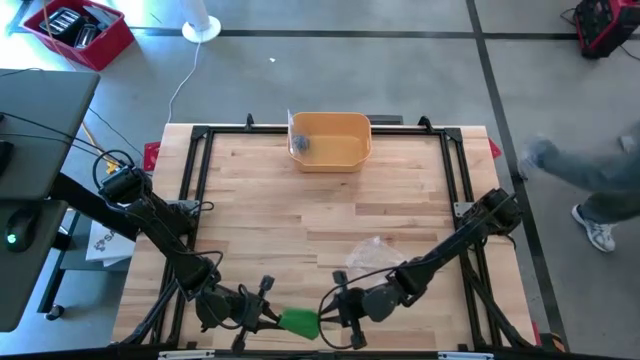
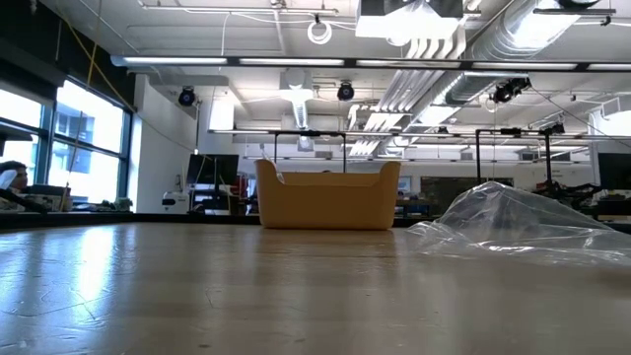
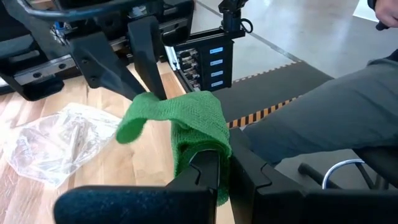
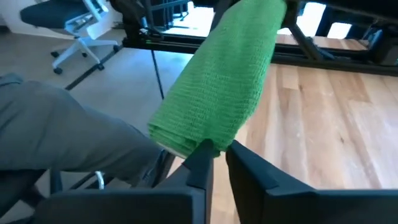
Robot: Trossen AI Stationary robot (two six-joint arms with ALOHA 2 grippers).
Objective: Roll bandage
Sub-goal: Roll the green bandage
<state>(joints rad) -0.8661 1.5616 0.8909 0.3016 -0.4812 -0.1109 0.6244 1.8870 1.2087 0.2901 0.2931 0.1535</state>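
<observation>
A: From above, where is the green bandage [image 1: 298, 321]?
B: At the near edge of the wooden table [image 1: 330, 200], well away from the yellow bin [image 1: 331, 140] at the far side, and stretched between the two grippers. The left gripper [image 1: 262, 318] is at one end, the right gripper [image 1: 335, 314] at the other.

A: Do the wrist cameras add anything?
B: Yes. The left wrist view shows dark fingers clamped on a folded end of the bandage [image 3: 198, 134], a woven, crepe-like cloth with a loose flap. The right wrist view shows the cloth as a thick flattened roll [image 4: 219, 81] with its lower end pinched between that arm's nearly closed fingers.

A: And the low view?
B: It misses the bandage and both arms. It shows the bin [image 2: 327, 194] as a smooth plastic tub, and a crumpled clear plastic bag [image 2: 518, 225] nearer than it, off to one side.

A: Any writing?
B: None I can read. The left wrist view shows a black box with small blue labels [image 3: 208, 59], too small to tell.
</observation>
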